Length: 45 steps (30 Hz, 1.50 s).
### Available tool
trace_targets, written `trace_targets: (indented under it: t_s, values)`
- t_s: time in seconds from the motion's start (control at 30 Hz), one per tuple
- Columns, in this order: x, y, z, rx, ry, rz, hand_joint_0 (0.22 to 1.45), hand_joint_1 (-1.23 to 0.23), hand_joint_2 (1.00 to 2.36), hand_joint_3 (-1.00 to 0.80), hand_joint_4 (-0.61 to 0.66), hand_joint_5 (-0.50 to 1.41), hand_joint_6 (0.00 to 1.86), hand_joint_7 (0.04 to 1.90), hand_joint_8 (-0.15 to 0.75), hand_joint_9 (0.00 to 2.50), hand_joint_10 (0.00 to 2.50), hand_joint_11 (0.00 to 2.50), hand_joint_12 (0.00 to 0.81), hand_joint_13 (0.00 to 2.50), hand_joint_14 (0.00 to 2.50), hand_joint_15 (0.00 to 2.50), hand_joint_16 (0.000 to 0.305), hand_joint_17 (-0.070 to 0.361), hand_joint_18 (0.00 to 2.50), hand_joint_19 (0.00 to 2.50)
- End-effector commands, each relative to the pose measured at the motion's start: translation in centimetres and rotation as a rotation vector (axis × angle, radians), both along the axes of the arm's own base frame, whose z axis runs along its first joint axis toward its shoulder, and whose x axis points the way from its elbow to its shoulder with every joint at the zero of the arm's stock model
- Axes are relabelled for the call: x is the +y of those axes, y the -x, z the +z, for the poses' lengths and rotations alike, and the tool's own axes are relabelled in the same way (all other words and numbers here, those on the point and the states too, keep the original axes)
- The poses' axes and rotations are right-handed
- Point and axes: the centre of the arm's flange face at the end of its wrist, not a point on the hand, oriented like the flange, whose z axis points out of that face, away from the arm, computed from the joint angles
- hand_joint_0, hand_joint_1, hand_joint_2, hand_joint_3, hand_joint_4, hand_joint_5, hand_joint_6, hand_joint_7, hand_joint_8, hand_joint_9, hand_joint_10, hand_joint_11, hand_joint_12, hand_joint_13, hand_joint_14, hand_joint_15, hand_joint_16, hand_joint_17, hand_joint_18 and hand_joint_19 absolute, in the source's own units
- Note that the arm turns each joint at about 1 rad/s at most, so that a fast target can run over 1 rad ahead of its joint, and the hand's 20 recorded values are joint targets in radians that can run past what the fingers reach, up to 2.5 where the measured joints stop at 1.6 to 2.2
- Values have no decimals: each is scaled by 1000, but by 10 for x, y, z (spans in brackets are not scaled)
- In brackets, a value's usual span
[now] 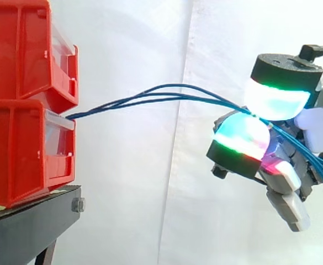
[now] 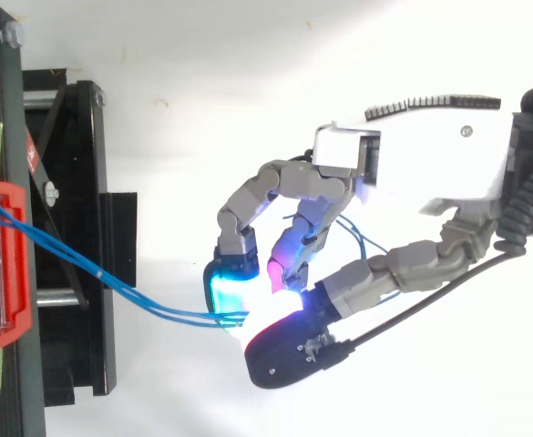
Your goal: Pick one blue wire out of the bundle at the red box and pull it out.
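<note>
Several blue wires (image 1: 161,95) run from the front of the lower red box (image 1: 23,149) across to my hand (image 2: 430,164) at the right. In the side view two glowing fingertips (image 1: 276,99) close together on the wires, which pass between them and trail down behind the hand at the right edge. From above, the wires (image 2: 111,280) leave the red box (image 2: 2,264) and pass between a cyan pad (image 2: 225,284) and the thumb pad below it. The hand is shut on the wires, with its other fingers curled.
Two red bins are stacked at the left on a black stand (image 1: 34,226). A white curtain (image 1: 150,193) hangs behind. Open space lies between the bins and the hand, crossed only by the wires.
</note>
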Motion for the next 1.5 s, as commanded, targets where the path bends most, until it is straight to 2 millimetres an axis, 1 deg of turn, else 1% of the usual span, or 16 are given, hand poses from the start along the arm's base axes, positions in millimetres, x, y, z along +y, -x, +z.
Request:
trace_targets:
  t_s: [0.0, 0.1, 0.17, 0.2, 0.37, 0.47, 0.57, 0.7, 0.9, 1.0, 1.03, 1.1, 1.17, 1.23, 1.33, 1.47]
  values:
    - [0, 1, 1, 2, -21, 8, 764, -876, 1013, -344, -235, -223, 962, 867, 246, 999, 11, 640, 368, 981, 18, 562, 44, 98, 915, 502]
    - [1, 1, 0, 7, -37, 15, 698, -886, 1010, -379, -269, -202, 949, 888, 227, 999, 12, 610, 364, 983, 19, 568, 43, 97, 914, 503]
    - [1, 1, 0, 7, -41, 16, 681, -867, 1009, -385, -281, -192, 943, 903, 214, 1013, 11, 584, 361, 991, 19, 570, 43, 97, 907, 504]
    - [1, 1, 1, 5, -46, 16, 676, -862, 1010, -373, -294, -189, 939, 941, 219, 1017, 9, 574, 363, 992, 20, 568, 43, 97, 905, 515]
    - [1, 2, 5, 1, -48, 16, 698, -843, 1017, -278, -344, -184, 938, 1121, 220, 1034, 11, 564, 368, 1010, 18, 566, 43, 97, 905, 515]
    - [0, 5, 7, 8, -47, 14, 752, -848, 1018, -253, -342, -207, 956, 1150, 237, 1029, 11, 565, 373, 1005, 18, 563, 44, 98, 905, 520]
    - [-3, 9, 11, 22, -45, 12, 781, -848, 1019, -258, -340, -214, 959, 1116, 230, 1013, 11, 565, 372, 1002, 19, 560, 43, 96, 901, 533]
    - [-5, 12, 14, 36, -44, 10, 810, -843, 1013, -350, -350, -219, 952, 1090, 221, 1005, 9, 563, 371, 999, 18, 556, 42, 95, 898, 528]
    - [-8, 13, 14, 39, -45, 10, 846, -834, 1008, -416, -328, -224, 949, 955, 200, 989, 11, 563, 362, 992, 19, 560, 41, 92, 888, 527]
    - [-8, 13, 13, 39, -45, 13, 845, -844, 1005, -438, -288, -227, 947, 852, 189, 958, 8, 566, 360, 991, 19, 556, 41, 91, 902, 507]
    - [-8, 13, 14, 39, -45, 13, 824, -875, 1003, -460, -249, -227, 949, 792, 192, 952, 7, 561, 362, 990, 17, 547, 41, 92, 922, 478]
    - [-8, 12, 13, 40, -45, 12, 797, -886, 1002, -471, -230, -227, 944, 795, 198, 945, 9, 550, 365, 992, 17, 543, 42, 95, 928, 464]
    - [-8, 13, 14, 39, -45, 12, 723, -902, 1000, -500, -188, -225, 940, 798, 212, 943, 7, 565, 367, 979, 18, 546, 44, 99, 917, 451]
    - [-8, 13, 13, 40, -45, 12, 629, -855, 1000, -500, -122, -211, 932, 810, 237, 967, 8, 566, 378, 964, 19, 564, 46, 102, 873, 476]
    - [-8, 13, 14, 39, -45, 12, 563, -784, 1000, -500, -58, -196, 924, 834, 263, 988, 8, 572, 397, 962, 18, 560, 49, 110, 853, 492]
    - [-8, 13, 14, 39, -45, 12, 539, -721, 1000, -500, -18, -187, 922, 849, 283, 1001, 8, 573, 407, 958, 17, 568, 51, 115, 841, 508]
